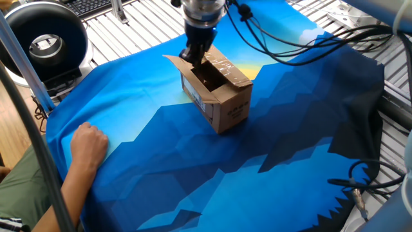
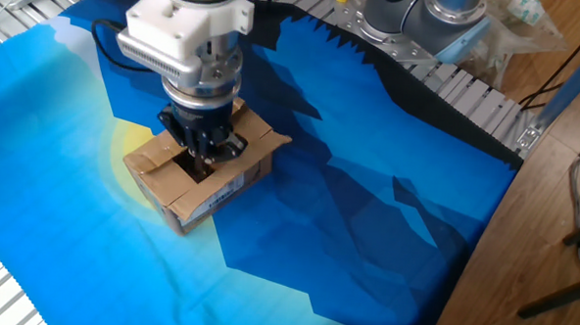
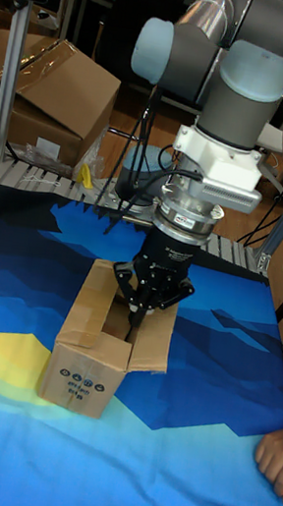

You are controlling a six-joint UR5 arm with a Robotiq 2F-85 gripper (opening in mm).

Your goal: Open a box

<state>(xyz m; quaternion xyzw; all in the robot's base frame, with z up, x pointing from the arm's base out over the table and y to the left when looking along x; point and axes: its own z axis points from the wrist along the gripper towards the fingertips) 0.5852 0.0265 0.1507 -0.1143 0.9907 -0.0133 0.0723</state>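
- On the blue cloth [image 1: 193, 167] spread over the counter, the box [image 1: 215, 93] sits upright towards the far side, near the yellow patch of the print, its top already partly open.
- One flap sticks out flat to the side, another lies folded inward over the top on the opposite edge, and the dark inside shows between them in both fixed views.
- The claw [image 2: 204, 154] hangs straight down over that opening, with its tips at or just inside the mouth of the box.
- The fingers are closed and do not pinch a flap edge; the dark tips point down into the opening.
- The box looks like thin brown cardboard, probably light and easy to shove across the cloth, so a sideways push on a flap might slide the whole carton rather than fold the flap.
- The flaps should bend readily at their creases but stay stiff along their length; I would take hold at a free flap edge near its middle, or hook under it from inside and sweep outward.
- The walls seem soft enough to crush if squeezed hard, and the taped patches on top look slick.
- A person's hand [image 1: 89, 143] rests in a loose fist on the cloth at the near edge, well apart from the box.
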